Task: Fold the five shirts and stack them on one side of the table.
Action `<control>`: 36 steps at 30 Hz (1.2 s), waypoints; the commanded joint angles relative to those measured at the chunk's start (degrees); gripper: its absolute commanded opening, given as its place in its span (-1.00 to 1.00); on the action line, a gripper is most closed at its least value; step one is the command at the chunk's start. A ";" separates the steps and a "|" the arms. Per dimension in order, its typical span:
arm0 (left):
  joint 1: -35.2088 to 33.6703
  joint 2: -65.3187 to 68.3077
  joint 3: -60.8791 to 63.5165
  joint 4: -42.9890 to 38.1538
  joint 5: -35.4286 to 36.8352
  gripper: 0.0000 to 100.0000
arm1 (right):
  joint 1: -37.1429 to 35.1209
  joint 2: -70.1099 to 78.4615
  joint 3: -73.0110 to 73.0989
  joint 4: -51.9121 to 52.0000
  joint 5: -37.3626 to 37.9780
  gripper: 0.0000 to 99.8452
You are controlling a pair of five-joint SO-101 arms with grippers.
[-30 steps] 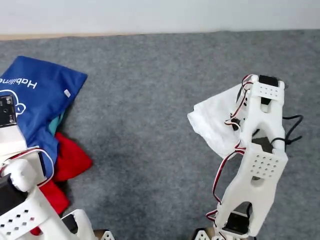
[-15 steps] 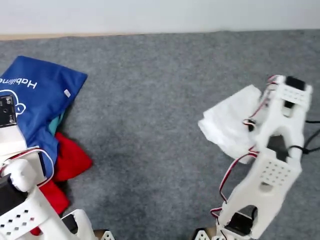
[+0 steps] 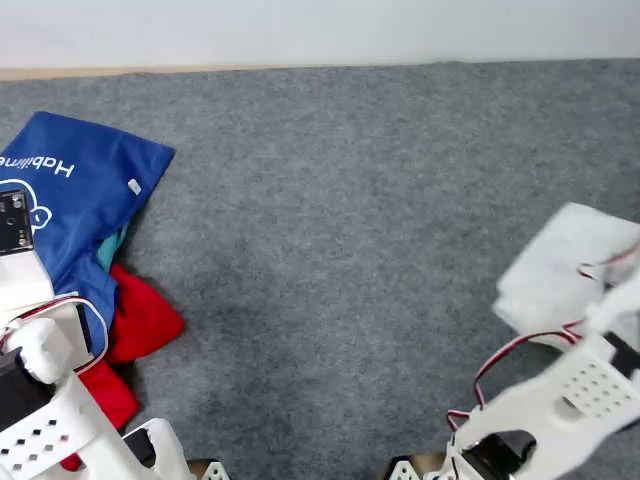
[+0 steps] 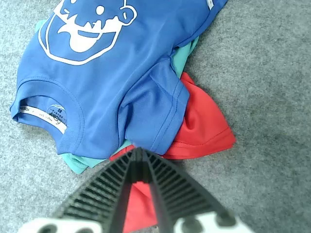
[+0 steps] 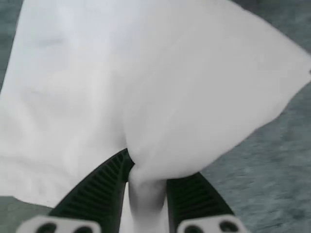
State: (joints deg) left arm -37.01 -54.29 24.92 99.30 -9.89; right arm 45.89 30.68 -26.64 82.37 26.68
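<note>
Right fingers (image 5: 146, 170): clenched on a pinched fold of the white shirt (image 5: 146, 73). The cloth is gathered between the two fingers and spreads out beyond their tips. In the high view I see this shirt bunched at the right edge of the grey bench (image 3: 330, 200), partly under the right arm (image 3: 570, 400). I cannot tell whether the cloth rests on the bench or hangs clear of it.

Left fingers (image 4: 139, 155): closed tip to tip, with nothing clamped between them. They stand over the near edge of the shirt pile, where a blue sleeve hem meets red cloth. I cannot tell whether they touch the pile.

Pile, at the left side of the bench, well apart from the white shirt:
- blue shirt (image 4: 112, 73) on top, lying flat with its white print facing up and its collar towards the bench edge;
- teal shirt (image 4: 77, 162) beneath it, showing at the edges;
- red shirt (image 4: 199, 126) at the bottom, protruding on the side towards the bench centre.

The left arm (image 3: 40, 400) stands at the near left corner, overlapping the pile's near end.
</note>
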 commanded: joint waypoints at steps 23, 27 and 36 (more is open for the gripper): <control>0.26 -0.53 -0.04 1.23 0.00 -0.99 | 17.98 0.04 -1.05 -22.11 11.78 -0.55; 0.26 -0.53 -0.04 1.23 0.00 -0.99 | 18.51 -4.70 -0.97 -21.76 11.08 -0.55; 0.26 -0.53 -0.04 1.23 0.00 -0.99 | 9.27 -10.24 -0.97 -3.82 10.99 -0.67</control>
State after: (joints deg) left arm -37.01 -54.29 25.01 99.30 -9.89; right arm 59.52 24.70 -26.55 73.05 38.46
